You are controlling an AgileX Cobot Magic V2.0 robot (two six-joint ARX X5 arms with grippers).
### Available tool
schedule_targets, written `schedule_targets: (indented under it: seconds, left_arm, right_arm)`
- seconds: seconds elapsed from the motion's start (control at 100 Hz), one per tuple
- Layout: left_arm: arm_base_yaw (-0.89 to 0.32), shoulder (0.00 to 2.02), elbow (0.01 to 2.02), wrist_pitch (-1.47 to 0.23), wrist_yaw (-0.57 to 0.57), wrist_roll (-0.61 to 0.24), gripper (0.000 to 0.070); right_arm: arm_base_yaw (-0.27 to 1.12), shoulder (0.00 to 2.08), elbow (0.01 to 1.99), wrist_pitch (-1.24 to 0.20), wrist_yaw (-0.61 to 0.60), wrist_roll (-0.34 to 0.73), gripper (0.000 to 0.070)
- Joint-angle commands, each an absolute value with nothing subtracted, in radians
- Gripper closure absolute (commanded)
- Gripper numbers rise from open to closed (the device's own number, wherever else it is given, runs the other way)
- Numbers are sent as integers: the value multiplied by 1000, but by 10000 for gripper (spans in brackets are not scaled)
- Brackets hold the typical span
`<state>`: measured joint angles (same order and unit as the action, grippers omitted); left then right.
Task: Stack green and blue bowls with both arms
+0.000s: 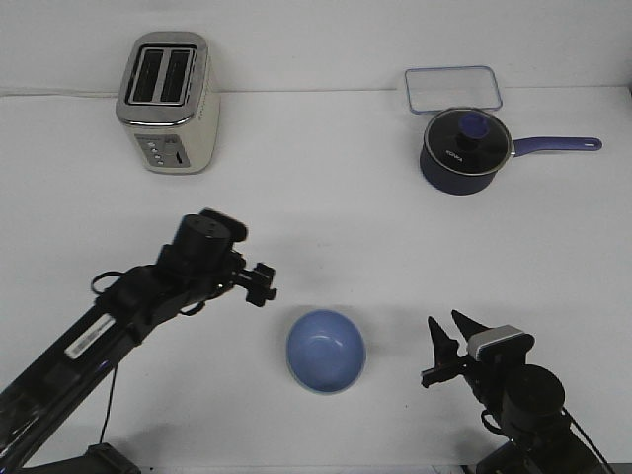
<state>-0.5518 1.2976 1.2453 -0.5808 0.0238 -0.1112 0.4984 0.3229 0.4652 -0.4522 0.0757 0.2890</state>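
The blue bowl [326, 350] sits upright on the white table near the front centre. A thin pale green rim shows along its lower edge, so it seems to rest inside the green bowl [323, 389], which is otherwise hidden. My left gripper [263, 284] is left of the bowl and slightly behind it, not touching it. Its fingers are seen side-on and overlap, so I cannot tell their gap. My right gripper [446, 334] is right of the bowl, its fingers spread apart and empty.
A cream toaster [166, 101] stands at the back left. A dark navy saucepan [464, 150] with a glass lid has its handle pointing right at the back right. A clear rectangular container [451, 89] lies behind it.
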Motion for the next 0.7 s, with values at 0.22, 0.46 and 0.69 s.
schedule_targets:
  seconds: [0.22,0.46,0.69]
  left_arm:
    - [-351,1061,1237,-572,-17,-32,691]
    - [-274,747,905,-272,-112,-17,687]
    - [-272,407,511,63,-115,10,688]
  right_arm:
    - [505,322,468,-441,81,282,628]
    - [505,227,461,-432,177,243,694]
    - [505,157,436,-342,214,194,694]
